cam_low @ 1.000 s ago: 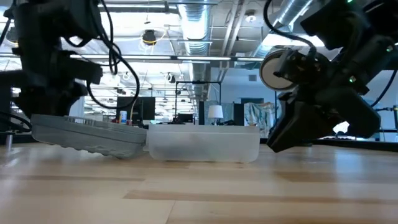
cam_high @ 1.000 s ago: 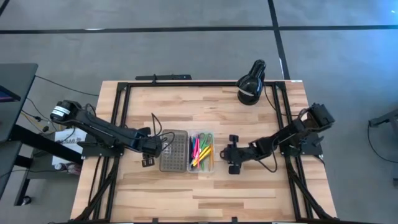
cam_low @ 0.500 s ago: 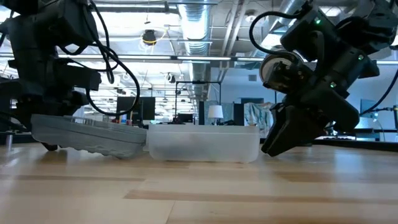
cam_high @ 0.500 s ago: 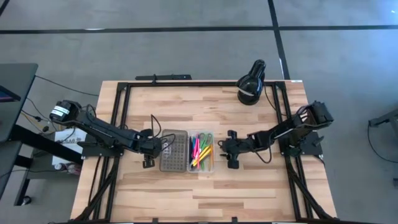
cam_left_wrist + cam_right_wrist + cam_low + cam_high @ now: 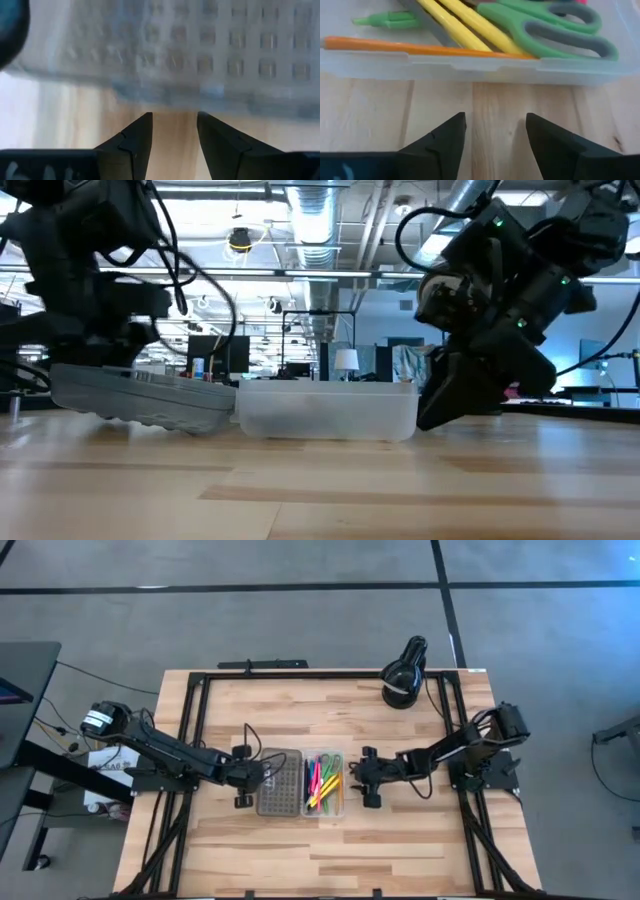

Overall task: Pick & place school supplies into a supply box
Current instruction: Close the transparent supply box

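The clear supply box (image 5: 323, 783) sits at the table's middle with pens, pencils (image 5: 318, 782) and green-handled scissors (image 5: 555, 25) lying inside; its grey dotted lid (image 5: 280, 782) lies open flat on the table to the left. My left gripper (image 5: 243, 777) is open, low at the lid's left edge (image 5: 190, 95), fingers apart from it. My right gripper (image 5: 366, 778) is open just right of the box's right wall (image 5: 470, 65), pointing at it without touching.
A black round lamp-like object (image 5: 403, 672) stands near the table's far edge on the right. Black frame rails (image 5: 196, 720) run along the table's left, right and far sides. Bare wood (image 5: 320, 850) lies in front of the box.
My right gripper has moved toward the table's left and slightly toward the far edge, closing on the box's right wall. My left gripper has shifted a little to the right toward the lid's left edge. The box and lid have stayed in place.
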`<move>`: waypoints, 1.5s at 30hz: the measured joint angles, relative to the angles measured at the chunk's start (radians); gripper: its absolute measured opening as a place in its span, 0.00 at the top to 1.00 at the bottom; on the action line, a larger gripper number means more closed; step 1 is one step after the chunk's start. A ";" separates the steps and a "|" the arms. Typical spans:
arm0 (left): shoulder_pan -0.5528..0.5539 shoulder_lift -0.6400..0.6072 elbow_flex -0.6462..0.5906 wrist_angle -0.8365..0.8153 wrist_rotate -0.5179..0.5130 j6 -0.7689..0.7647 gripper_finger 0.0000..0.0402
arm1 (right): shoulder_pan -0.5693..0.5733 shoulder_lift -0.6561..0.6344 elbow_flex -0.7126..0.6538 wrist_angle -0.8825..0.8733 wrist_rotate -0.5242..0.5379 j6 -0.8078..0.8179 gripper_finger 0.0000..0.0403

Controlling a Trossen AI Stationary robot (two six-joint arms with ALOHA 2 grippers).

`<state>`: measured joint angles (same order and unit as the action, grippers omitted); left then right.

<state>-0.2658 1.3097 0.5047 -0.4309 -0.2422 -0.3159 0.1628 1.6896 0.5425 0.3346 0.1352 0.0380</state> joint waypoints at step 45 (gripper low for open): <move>0.005 -0.138 0.002 0.071 -0.006 0.047 0.62 | -0.041 0.125 0.001 0.181 -0.084 -0.050 0.50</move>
<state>-0.2607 1.1716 0.5064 -0.3604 -0.2482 -0.2687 0.1215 1.8141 0.5430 0.5151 0.0507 -0.0121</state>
